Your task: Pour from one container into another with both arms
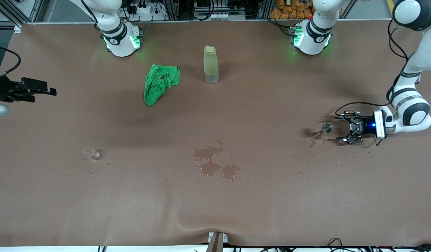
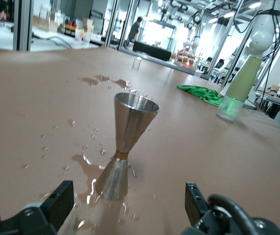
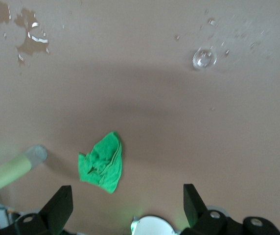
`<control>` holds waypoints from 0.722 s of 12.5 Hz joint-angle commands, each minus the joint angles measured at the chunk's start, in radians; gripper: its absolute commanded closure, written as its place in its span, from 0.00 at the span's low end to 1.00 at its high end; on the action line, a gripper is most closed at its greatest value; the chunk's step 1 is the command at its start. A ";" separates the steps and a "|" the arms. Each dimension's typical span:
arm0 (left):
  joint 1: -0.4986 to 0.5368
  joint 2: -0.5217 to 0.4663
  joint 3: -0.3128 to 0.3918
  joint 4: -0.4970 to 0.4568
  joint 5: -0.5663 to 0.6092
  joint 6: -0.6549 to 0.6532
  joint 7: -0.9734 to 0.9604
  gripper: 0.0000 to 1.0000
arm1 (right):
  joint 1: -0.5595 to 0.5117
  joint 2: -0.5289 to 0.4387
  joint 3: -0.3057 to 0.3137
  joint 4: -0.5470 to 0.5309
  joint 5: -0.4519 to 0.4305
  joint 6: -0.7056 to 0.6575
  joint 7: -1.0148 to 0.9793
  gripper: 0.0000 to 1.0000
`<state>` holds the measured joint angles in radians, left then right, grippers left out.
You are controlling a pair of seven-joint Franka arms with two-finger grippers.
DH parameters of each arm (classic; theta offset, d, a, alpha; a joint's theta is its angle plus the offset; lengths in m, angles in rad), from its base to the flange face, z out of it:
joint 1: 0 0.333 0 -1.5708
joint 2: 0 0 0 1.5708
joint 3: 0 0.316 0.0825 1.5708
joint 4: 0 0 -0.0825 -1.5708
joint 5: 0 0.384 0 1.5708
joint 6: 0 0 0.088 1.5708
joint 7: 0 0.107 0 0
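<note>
The left end effector [image 1: 349,130], fingers spread wide, sits low beside the upright steel hourglass-shaped jigger [image 1: 326,128] on the wet brown tabletop [image 1: 271,196]; it should close squarely at the waist. The right end effector [image 3: 125,205], also wide, waits high above the tabletop, with the small clear glass [image 1: 91,154] toward its end.

No text, brand or number can be read anywhere. Each arm base [image 1: 119,40] carries a small round dark mark beside its green lights, possibly a logo or figure, but it is too small to make out.

green cloth [image 1: 160,83], brown table cover [image 1: 96,210]
</note>
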<state>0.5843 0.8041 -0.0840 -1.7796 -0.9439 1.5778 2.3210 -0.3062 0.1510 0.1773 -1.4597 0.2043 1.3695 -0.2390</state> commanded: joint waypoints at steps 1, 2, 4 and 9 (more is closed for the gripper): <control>0.011 -0.060 0.010 0.005 0.040 -0.013 -0.093 0.00 | 0.019 -0.042 -0.002 -0.024 -0.051 0.069 0.015 0.00; 0.019 -0.091 0.018 0.003 0.045 -0.013 -0.119 0.00 | 0.033 -0.053 -0.002 -0.040 -0.083 0.103 0.015 0.00; 0.019 -0.153 0.033 0.003 0.086 -0.015 -0.233 0.00 | 0.048 -0.120 -0.002 -0.150 -0.131 0.227 0.015 0.00; 0.019 -0.321 0.033 0.003 0.149 -0.015 -0.512 0.00 | 0.056 -0.257 0.001 -0.399 -0.132 0.451 0.012 0.00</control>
<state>0.6060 0.5627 -0.0553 -1.7506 -0.8272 1.5685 1.8963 -0.2626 -0.0263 0.1800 -1.7679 0.0933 1.7824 -0.2388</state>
